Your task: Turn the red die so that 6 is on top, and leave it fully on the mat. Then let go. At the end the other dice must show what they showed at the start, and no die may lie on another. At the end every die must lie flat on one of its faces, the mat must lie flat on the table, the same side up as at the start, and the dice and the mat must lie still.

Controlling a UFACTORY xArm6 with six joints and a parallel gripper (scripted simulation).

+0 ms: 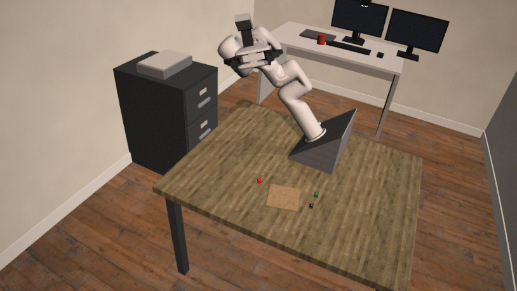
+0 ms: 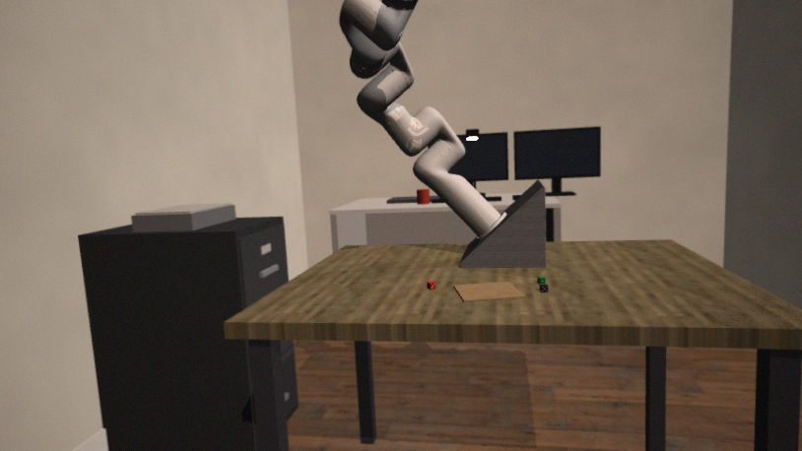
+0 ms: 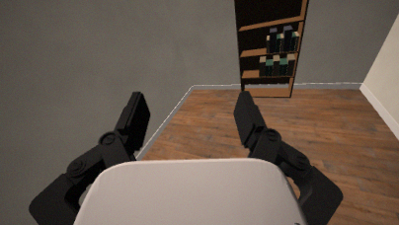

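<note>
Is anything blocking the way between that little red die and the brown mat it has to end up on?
Nothing visible does. The red die sits on bare table beside the mat; the green die and black die lie off the mat's far side. The open gripper is high above.

1. Wooden table (image 1: 361,231), plank-patterned top, dark legs.
2. Grey wedge-shaped arm base (image 1: 334,154), set toward the far edge.
3. Tan mat (image 1: 284,197), laid flat.
4. Red die (image 1: 258,180), found just beside the mat.
5. Green die (image 1: 316,194) and black die (image 1: 310,205), placed close together on the mat's opposite side.
</note>
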